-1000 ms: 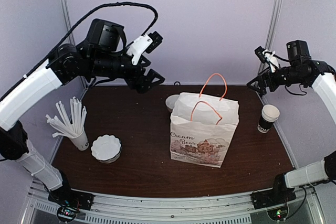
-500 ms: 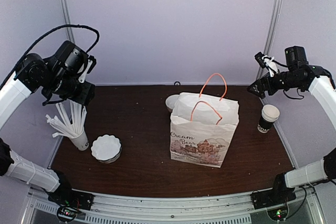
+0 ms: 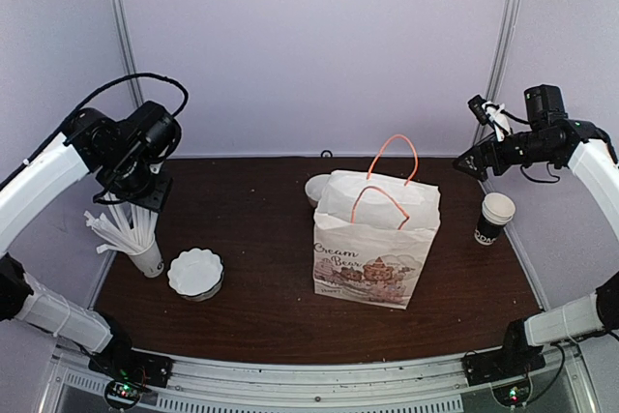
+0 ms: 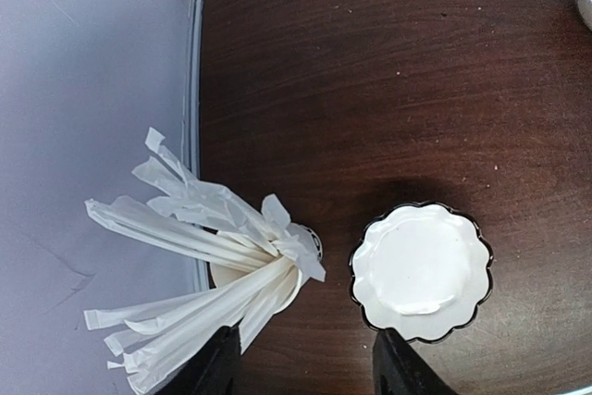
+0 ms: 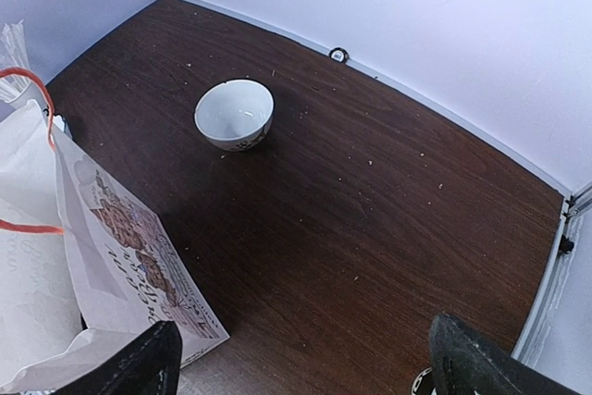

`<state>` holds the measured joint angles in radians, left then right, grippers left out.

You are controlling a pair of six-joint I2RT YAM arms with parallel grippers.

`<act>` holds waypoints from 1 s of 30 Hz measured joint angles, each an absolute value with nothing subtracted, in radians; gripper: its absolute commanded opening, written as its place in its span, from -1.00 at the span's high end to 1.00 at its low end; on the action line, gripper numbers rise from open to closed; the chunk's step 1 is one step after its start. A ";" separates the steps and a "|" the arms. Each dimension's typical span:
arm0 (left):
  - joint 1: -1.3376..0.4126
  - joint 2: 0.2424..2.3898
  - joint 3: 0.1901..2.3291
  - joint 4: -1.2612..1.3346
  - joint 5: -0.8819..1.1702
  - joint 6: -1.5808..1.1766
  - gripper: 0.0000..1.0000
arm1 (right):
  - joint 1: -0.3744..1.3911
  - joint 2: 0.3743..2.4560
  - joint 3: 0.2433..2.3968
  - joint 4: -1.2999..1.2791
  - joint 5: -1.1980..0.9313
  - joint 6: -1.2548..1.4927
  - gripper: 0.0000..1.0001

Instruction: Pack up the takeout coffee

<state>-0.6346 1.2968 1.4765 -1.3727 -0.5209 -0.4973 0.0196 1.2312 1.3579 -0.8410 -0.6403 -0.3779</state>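
Note:
No black-lidded takeout coffee shows in any view. A white paper bag [image 3: 372, 258] with orange handles and printed art stands upright at the table's middle; it also shows in the right wrist view [image 5: 83, 256]. A black cup with a white rim [image 3: 496, 218] stands lidless to the right of the bag. My left gripper [image 3: 145, 191] is open and empty, held over the far left of the table; in the left wrist view it [image 4: 305, 367] hangs above the gap between a straw cup and a white dish. My right gripper [image 3: 471, 163] is open and empty, high at the back right [image 5: 305, 367].
A paper cup of wrapped straws [image 4: 250, 275] stands at the left edge beside the wall. A white scalloped dish [image 4: 421, 270] sits to its right. A white bowl [image 5: 234, 114] sits behind the bag. Pale lavender walls enclose the table on three sides.
My left arm has swung from the back middle to the far left and now points down over the straw cup. My right arm has shifted only slightly.

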 measured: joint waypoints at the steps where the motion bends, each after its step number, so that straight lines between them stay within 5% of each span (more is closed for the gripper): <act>1: -0.634 1.301 1.475 -1.373 -0.521 -0.506 -0.09 | 0.020 1.231 1.358 -0.841 -0.644 -0.378 -0.91; 12: -0.633 1.118 1.472 -1.584 -0.594 -0.748 -0.42 | 0.020 1.232 1.366 -0.846 -0.677 -0.377 -0.91; 18: -0.569 1.066 1.403 -1.624 -0.587 -0.795 -0.16 | 0.020 1.239 1.372 -0.849 -0.700 -0.378 -0.91; 30: -0.428 1.106 1.294 -1.564 -0.522 -0.727 0.02 | 0.020 1.256 1.390 -0.865 -0.720 -0.378 -0.91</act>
